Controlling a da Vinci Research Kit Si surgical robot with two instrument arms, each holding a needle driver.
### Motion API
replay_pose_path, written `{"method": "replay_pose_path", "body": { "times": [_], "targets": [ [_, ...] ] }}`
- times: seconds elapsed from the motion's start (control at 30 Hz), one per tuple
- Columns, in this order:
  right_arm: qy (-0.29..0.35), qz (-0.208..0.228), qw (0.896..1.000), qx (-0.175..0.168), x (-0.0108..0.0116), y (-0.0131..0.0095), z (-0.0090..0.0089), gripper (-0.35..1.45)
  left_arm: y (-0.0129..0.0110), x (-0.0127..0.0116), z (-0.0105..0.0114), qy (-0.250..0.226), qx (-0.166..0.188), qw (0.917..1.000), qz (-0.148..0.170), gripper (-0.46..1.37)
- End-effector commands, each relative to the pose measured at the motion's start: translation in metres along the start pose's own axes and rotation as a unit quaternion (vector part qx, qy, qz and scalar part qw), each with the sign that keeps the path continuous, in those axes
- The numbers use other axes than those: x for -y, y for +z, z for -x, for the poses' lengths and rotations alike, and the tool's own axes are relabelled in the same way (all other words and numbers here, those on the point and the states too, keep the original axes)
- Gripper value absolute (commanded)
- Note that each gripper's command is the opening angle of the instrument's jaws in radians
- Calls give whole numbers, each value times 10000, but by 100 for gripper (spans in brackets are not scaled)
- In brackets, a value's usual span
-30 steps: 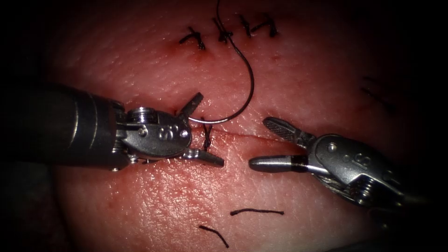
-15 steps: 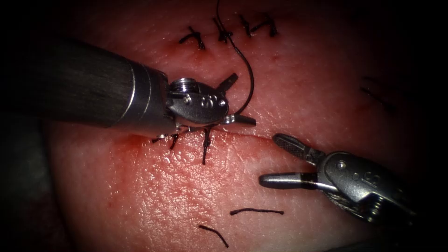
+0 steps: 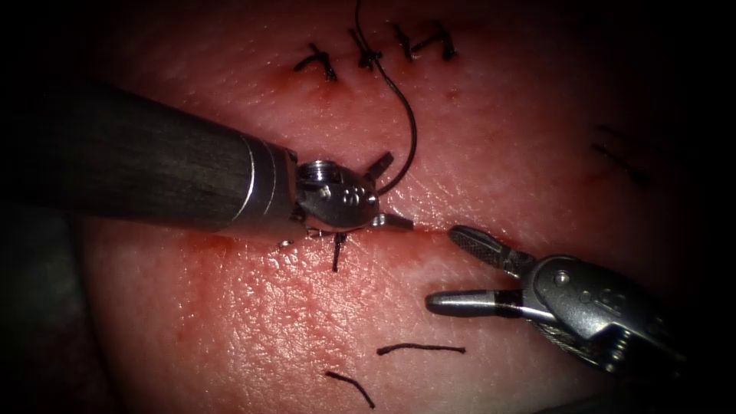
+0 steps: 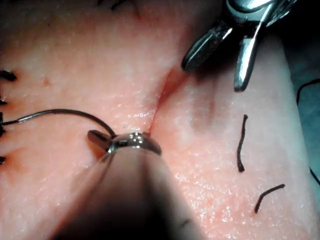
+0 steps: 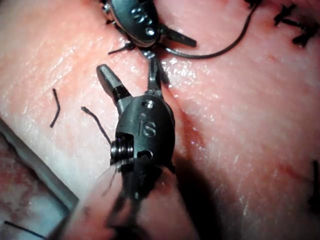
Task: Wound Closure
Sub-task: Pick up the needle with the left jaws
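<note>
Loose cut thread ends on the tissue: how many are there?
2: one cut thread end lies below the cut; the other cut thread end lies lower-left of it. More may be hidden under the tools.

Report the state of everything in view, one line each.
left claw: open, needle's end between its jaws, not clamped.
right claw: open, holding nothing.
needle: lying on the tissue, not in it.
stitch: in place across the cut.
cut: unclosed right of the stitch.
cut ends of thread: loose on the tissue.

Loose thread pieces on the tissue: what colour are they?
Black; the cut ends of thread show best in the endoscope view.
</note>
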Motion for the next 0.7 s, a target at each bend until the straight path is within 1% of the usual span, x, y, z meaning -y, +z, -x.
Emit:
{"method": "replay_pose_path", "body": {
  "times": [0.03,0.2,0.33,0.43,0.5,0.53,0.57,0.7],
  "targets": [
    [-1,1,10000,-1,0,1,0,89,1,-1,1,10,23,10000,5,50],
    [2,10,10000,-2,1,2,0,89,2,1,6,-34,-22,10000,48,45],
    [4,9,10000,-4,3,1,-1,89,-1,8,10,-89,-45,9999,87,36],
    [4,11,10000,-4,3,2,-1,89,-2,10,12,-152,-50,9998,117,13],
    [4,15,10000,-4,3,2,-1,89,-2,12,13,-232,-31,9996,139,-11],
    [4,15,10000,-4,3,2,-1,89,-2,12,13,-260,-20,9996,148,-18],
    [5,17,10000,-4,3,2,-1,89,-1,13,13,-282,18,9994,196,-35],
    [6,21,10000,-5,4,2,-1,89,-2,15,13,-271,2,9990,357,-35]
  ]
}}
